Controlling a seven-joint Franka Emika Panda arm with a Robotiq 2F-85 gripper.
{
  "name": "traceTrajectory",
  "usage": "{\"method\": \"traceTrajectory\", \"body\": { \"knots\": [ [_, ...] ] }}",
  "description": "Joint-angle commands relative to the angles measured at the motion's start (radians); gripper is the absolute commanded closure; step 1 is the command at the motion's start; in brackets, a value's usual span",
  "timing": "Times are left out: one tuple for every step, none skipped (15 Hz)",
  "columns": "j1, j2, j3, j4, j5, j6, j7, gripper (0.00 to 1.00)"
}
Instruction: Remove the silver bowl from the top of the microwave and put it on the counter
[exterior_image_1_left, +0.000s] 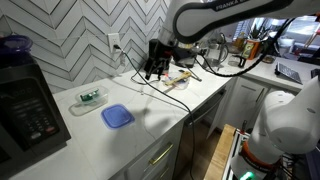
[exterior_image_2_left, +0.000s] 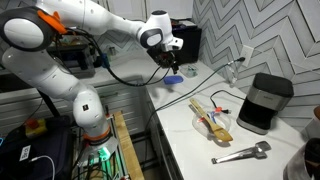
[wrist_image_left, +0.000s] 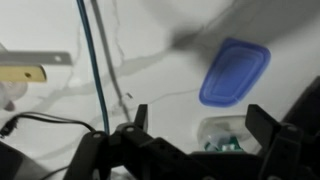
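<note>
The black microwave (exterior_image_1_left: 22, 112) stands at the near end of the white counter (exterior_image_1_left: 150, 118); it also shows far back in an exterior view (exterior_image_2_left: 186, 38). A dark blue-purple bowl (exterior_image_1_left: 14, 45) sits on top of it. The small coppery silver bowl does not show in any view. My gripper (exterior_image_1_left: 151, 68) hangs above the middle of the counter, well away from the microwave, and shows in both exterior views (exterior_image_2_left: 168, 63). In the wrist view its jaws (wrist_image_left: 200, 125) are open and empty, above a clear container.
A flat blue lid (exterior_image_1_left: 117, 116) (wrist_image_left: 235, 72) and a clear container with green contents (exterior_image_1_left: 88, 97) (wrist_image_left: 225, 135) lie on the counter between gripper and microwave. Wooden utensils (exterior_image_2_left: 211, 118), metal tongs (exterior_image_2_left: 240, 153), a black appliance (exterior_image_2_left: 265, 101) and cables (wrist_image_left: 100, 70) are at the other end.
</note>
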Motion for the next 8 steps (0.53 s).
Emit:
{"method": "traceTrajectory", "body": {
  "knots": [
    [0.075,0.135,-0.008,0.235,0.12,0.031,-0.054,0.0],
    [0.095,0.169,-0.014,0.312,0.158,0.013,-0.071,0.0],
    [0.111,0.198,-0.018,0.379,0.202,-0.001,-0.093,0.0],
    [0.125,0.229,-0.017,0.448,0.244,-0.016,-0.112,0.0],
    [0.13,0.259,-0.01,0.516,0.271,-0.03,-0.121,0.0],
    [0.135,0.292,-0.001,0.583,0.296,-0.052,-0.13,0.0],
    [0.14,0.33,0.007,0.649,0.318,-0.072,-0.145,0.0],
    [0.14,0.368,0.016,0.713,0.322,-0.096,-0.164,0.0]
  ]
}}
